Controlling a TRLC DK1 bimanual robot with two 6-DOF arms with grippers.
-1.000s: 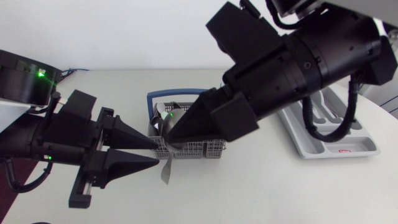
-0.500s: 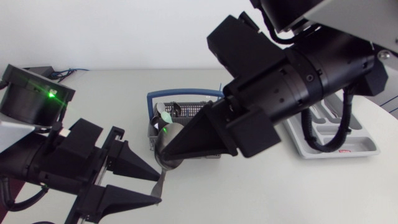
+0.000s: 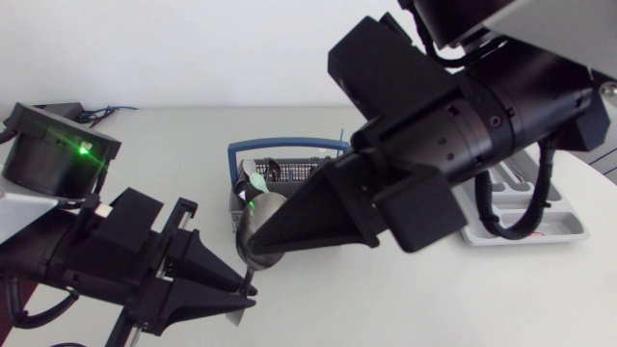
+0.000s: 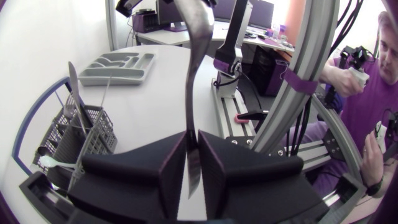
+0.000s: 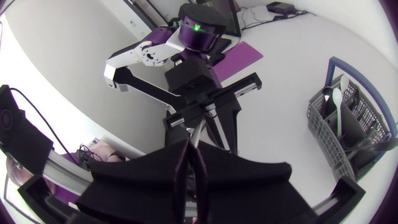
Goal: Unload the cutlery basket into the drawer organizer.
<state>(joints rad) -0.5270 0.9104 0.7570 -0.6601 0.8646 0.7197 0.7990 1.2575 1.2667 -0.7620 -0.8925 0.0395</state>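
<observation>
A metal spoon [image 3: 253, 254] hangs in the air in front of the grey cutlery basket [image 3: 275, 174], bowl uppermost. My right gripper [image 3: 255, 234] is shut on its upper part. My left gripper [image 3: 243, 297] sits below, with both fingers pressed on the spoon's handle [image 4: 191, 93]. In the left wrist view the handle rises straight up from between the left gripper [image 4: 193, 138]. The basket [image 4: 81, 134] still holds several pieces, a white spoon among them. The grey drawer organizer [image 3: 545, 227] lies at the right, mostly hidden behind my right arm.
The basket has a blue carrying handle [image 3: 285, 146]. In the left wrist view the organizer [image 4: 118, 65] lies beyond the basket on the white table. My two arms cross over the table's middle and front.
The left gripper's fingers have come together on the spoon's handle. Both grippers and the spoon have shifted from the basket toward the table's front.
</observation>
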